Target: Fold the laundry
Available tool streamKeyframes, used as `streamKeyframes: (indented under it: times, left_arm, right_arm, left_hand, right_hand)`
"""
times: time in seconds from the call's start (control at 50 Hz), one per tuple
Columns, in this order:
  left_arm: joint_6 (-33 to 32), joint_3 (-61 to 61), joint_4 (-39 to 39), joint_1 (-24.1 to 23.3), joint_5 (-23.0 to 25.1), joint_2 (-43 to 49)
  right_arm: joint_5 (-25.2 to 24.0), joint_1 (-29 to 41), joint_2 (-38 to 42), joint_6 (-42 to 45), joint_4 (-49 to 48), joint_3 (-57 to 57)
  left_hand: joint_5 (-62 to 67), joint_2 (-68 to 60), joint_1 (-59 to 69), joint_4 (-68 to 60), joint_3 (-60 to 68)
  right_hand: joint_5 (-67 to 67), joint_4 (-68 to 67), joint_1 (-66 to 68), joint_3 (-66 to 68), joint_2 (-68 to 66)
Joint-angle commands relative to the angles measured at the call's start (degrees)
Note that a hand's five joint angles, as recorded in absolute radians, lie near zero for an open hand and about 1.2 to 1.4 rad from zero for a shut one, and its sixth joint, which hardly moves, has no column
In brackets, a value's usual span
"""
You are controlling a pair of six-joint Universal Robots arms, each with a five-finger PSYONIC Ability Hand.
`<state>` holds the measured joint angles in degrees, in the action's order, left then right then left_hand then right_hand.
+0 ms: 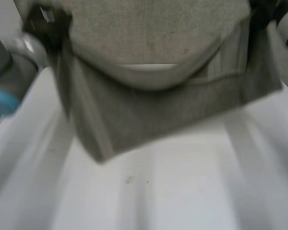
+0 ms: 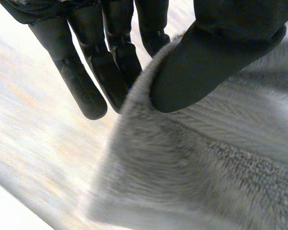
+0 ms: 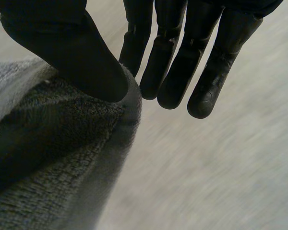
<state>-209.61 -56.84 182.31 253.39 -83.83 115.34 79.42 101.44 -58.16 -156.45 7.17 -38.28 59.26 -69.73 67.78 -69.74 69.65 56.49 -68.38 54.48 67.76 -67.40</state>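
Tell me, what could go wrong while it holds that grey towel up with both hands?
The towel hangs from thin edge pinches: left hand and right hand each grip little cloth, so a side could slip free. It also sags between them, so it might land creased on the table.

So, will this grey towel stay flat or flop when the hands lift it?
Probably floppy: the towel sags in a curve between the left hand and the right hand. Its looped pile looks rough, so it likely will not slip from a pinch. It seems thick, perhaps slightly heavy for cloth.
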Motion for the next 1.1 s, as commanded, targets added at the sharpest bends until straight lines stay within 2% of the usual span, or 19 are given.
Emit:
streamKeyframes:
  times: [0.02, 0.12, 0.18, 0.26, 0.28, 0.32, 0.4, 0.6, 0.7, 0.72, 0.74, 0.76, 0.8, 0.82, 0.84, 0.86, 0.88, 1.02, 1.1]
  left_arm:
    - [11.5, 13.6, 3.4, 0.3, -5.8, -7.3]
    - [11.6, 3.4, 3.4, 0.6, -5.7, -7.7]
    - [11.7, -6.0, 4.5, 1.2, -5.5, -7.9]
    - [11.5, -19.6, 7.2, 1.5, -4.5, -8.0]
    - [11.5, -19.6, 7.2, 1.5, -4.5, -8.0]
    - [11.1, -27.9, 9.6, 1.9, -2.2, -7.6]
    - [10.9, -36.7, 14.8, 2.7, 1.1, -5.9]
    - [7.5, -42.4, 16.9, 2.6, 1.7, -5.2]
    - [7.3, -42.5, 16.8, 2.6, 1.7, -5.8]
    - [7.3, -42.5, 16.7, 2.6, 1.7, -6.1]
    - [7.3, -42.5, 16.7, 2.6, 1.6, -6.3]
    - [7.3, -42.5, 16.7, 2.5, 1.6, -6.3]
    - [7.3, -42.6, 16.8, 2.4, 1.5, -6.4]
    - [7.3, -42.6, 16.8, 2.4, 1.5, -6.4]
    - [7.3, -42.7, 17.0, 2.5, 1.4, -6.4]
    - [7.3, -42.7, 17.0, 2.5, 1.4, -6.4]
    - [7.3, -42.7, 17.1, 2.5, 1.4, -6.4]
    - [7.8, -42.7, 17.2, 2.9, 1.1, -6.8]
    - [7.9, -42.7, 17.1, 2.7, 1.0, -7.3]
  right_arm:
    - [-0.7, -0.3, -8.7, -5.4, -9.0, -7.4]
    - [-3.3, -0.5, -9.3, -5.3, -6.4, -12.5]
    - [-4.9, -0.7, -8.5, -5.2, -1.5, -14.6]
    - [-8.3, -2.2, -5.2, -3.8, 10.0, -16.5]
    - [-8.3, -2.2, -5.2, -3.8, 10.1, -16.5]
    - [-10.4, -3.8, -2.7, -0.6, 17.9, -17.1]
    - [-11.1, -4.4, 2.2, 4.6, 24.2, -17.3]
    - [-10.0, -4.7, 10.9, 6.5, 24.5, -16.4]
    - [-7.5, -4.8, 14.0, 6.1, 23.1, -15.1]
    - [-6.5, -4.9, 14.2, 6.1, 22.0, -15.2]
    - [-5.3, -4.9, 14.0, 6.0, 20.7, -15.7]
    - [-5.3, -4.9, 14.0, 6.0, 20.7, -15.7]
    - [-3.2, -4.9, 12.5, 5.9, 17.9, -16.9]
    - [-3.2, -4.9, 12.5, 5.9, 17.9, -16.9]
    - [-3.0, -5.3, 10.6, 5.9, 16.6, -18.0]
    - [-3.0, -5.3, 10.6, 5.9, 16.6, -18.1]
    - [-3.1, -5.9, 8.1, 5.9, 15.3, -19.5]
    - [-3.5, -7.4, -5.3, 5.9, 8.1, -30.5]
    - [-3.5, -7.3, -9.1, 5.9, 6.8, -37.2]
  left_hand:
    - [10.7, -10.3, 12.2, -10.3, 10.4]
    - [10.7, -10.3, 12.2, -10.3, 10.4]
    - [10.7, -10.3, 12.2, -10.3, 10.4]
    - [10.7, -10.3, 12.2, -10.3, 10.4]
    - [10.7, -10.3, 12.2, -10.3, 10.4]
    - [10.7, -10.3, 12.2, -10.3, 10.4]
    - [10.7, -10.3, 12.2, -10.3, 10.4]
    - [10.7, -10.3, 12.2, -10.3, 10.4]
    - [10.7, -10.3, 12.2, -10.3, 10.4]
    - [10.7, -10.3, 12.2, -10.3, 10.4]
    - [10.7, -10.3, 12.2, -10.3, 10.4]
    - [10.7, -10.3, 12.2, -10.3, 10.4]
    - [10.7, -10.3, 12.2, -10.3, 10.4]
    - [10.7, -10.3, 12.2, -10.3, 10.4]
    - [10.7, -10.3, 12.2, -10.3, 10.4]
    - [10.7, -10.3, 12.2, -10.3, 10.4]
    - [10.7, -10.3, 12.2, -10.3, 10.4]
    - [10.7, -10.3, 12.2, -10.3, 10.4]
    - [10.7, -10.3, 12.2, -10.3, 10.4]
  right_hand:
    - [13.5, -11.6, 25.5, 12.2, -12.6]
    - [13.5, -11.6, 25.5, 12.2, -12.6]
    - [13.5, -11.6, 25.5, 12.2, -12.6]
    - [13.5, -11.6, 25.5, 12.2, -12.6]
    - [13.5, -11.6, 25.5, 12.2, -12.6]
    - [13.5, -11.6, 25.5, 12.2, -12.6]
    - [13.5, -11.6, 25.5, 12.2, -12.6]
    - [13.5, -11.6, 25.5, 12.2, -12.6]
    - [13.5, -11.6, 25.5, 12.2, -12.6]
    - [5.9, -4.0, 17.9, 4.6, -5.0]
    - [-10.7, 12.5, 1.4, -11.9, 11.6]
    - [-10.8, 12.7, 1.2, -12.1, 11.7]
    - [-25.0, 26.9, -13.0, -26.3, 25.9]
    - [-25.1, 27.0, -13.1, -26.4, 26.0]
    - [-39.4, 41.3, -27.4, -40.7, 40.3]
    - [-39.6, 41.5, -27.6, -40.9, 40.5]
    - [-46.9, 48.8, -34.9, -48.2, 47.8]
    - [-45.6, 47.5, -33.6, -46.9, 46.6]
    - [-43.6, 45.5, -31.6, -44.9, 44.5]
